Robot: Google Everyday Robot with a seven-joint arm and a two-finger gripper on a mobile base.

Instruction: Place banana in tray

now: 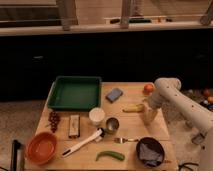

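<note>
Hand (146, 118) just beside banana (133, 107), tray (53, 95) apart

Legible text: none. No label, brand, number or sign can be read on any item on the counter (131, 126). Gripper (147, 118) position: over the counter near its right edge, just beside the right end of the banana (132, 108).

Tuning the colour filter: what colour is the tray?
Dark green tray, camera view; the tool is beside the banana.
</note>
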